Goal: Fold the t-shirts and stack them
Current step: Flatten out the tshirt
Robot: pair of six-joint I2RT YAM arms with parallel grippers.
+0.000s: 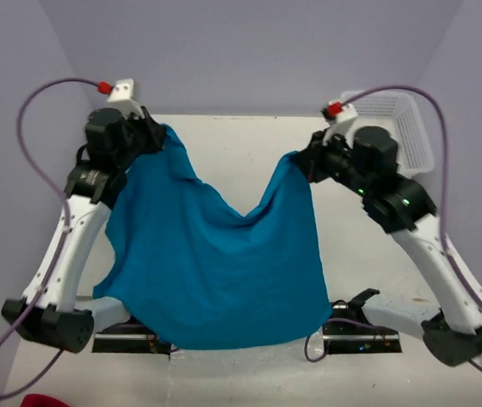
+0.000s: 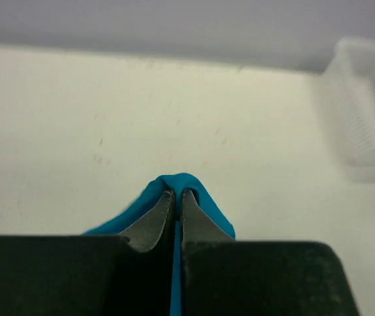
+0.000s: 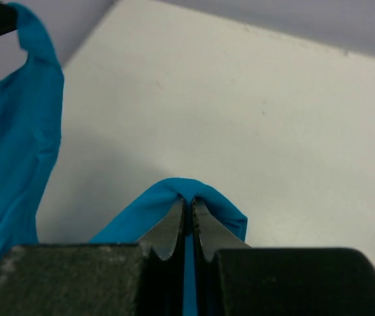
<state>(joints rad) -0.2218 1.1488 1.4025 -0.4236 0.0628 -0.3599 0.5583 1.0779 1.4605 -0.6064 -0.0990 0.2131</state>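
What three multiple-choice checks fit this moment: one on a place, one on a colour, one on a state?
1. Where does the white basket stand on the table?
A. far right corner
B. near left corner
C. middle, under the cloth
2. What colour is the t-shirt?
A. white
B. teal-blue
C. yellow
3. How are the left gripper and right gripper?
A. both open, clear of the cloth
B. left shut on cloth, right open
C. both shut on the t-shirt
Key: 1 A, the top view shows the basket at the table's far right; 2 B, the cloth is teal-blue in all three views; 3 C, each wrist view shows jaws closed on a pinched fold of the cloth.
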